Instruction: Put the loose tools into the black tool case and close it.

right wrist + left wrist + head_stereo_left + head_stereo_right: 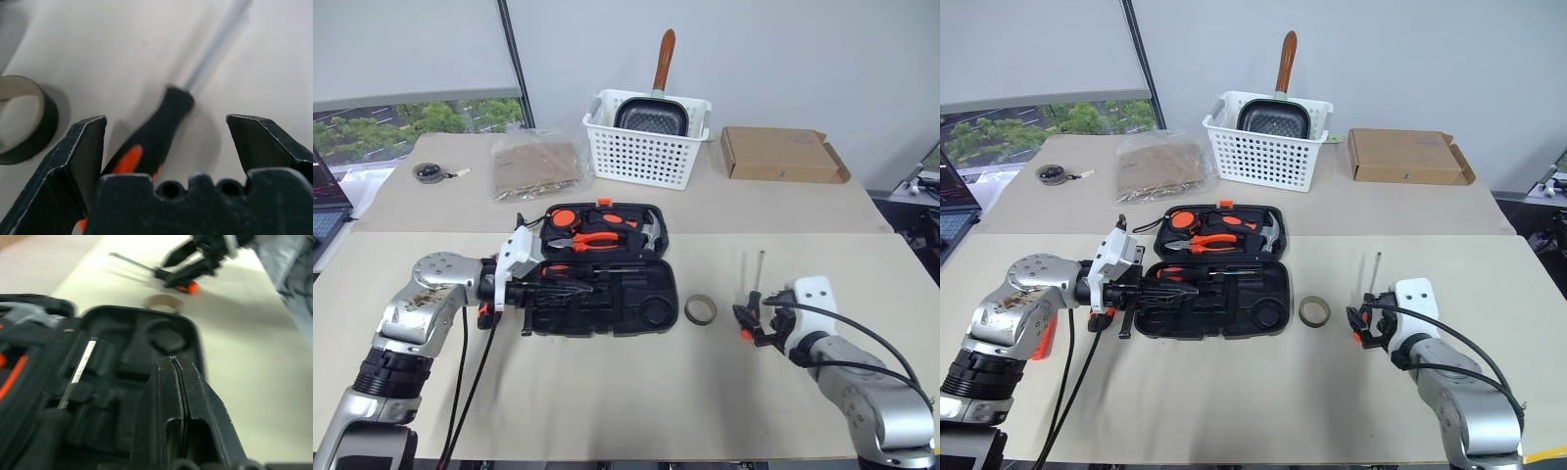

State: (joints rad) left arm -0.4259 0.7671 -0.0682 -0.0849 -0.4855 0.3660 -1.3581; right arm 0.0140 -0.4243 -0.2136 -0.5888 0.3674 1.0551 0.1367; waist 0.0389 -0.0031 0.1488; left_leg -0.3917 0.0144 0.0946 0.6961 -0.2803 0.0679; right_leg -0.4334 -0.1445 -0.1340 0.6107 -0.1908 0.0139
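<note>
Right gripper [166, 147], fingers apart, is straddling the screwdriver [161, 127] handle; left gripper [178, 382], fingers together, is hovering over the open tool case [646, 294].

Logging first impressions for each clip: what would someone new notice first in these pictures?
The open black tool case in the middle of the table draws the eye, with orange-handled tools in its far half. To its right, the right claw stands open around the handle of a screwdriver lying on the table, with a small tape roll between it and the case. The left claw, shut, hovers over the case's left end.
</note>
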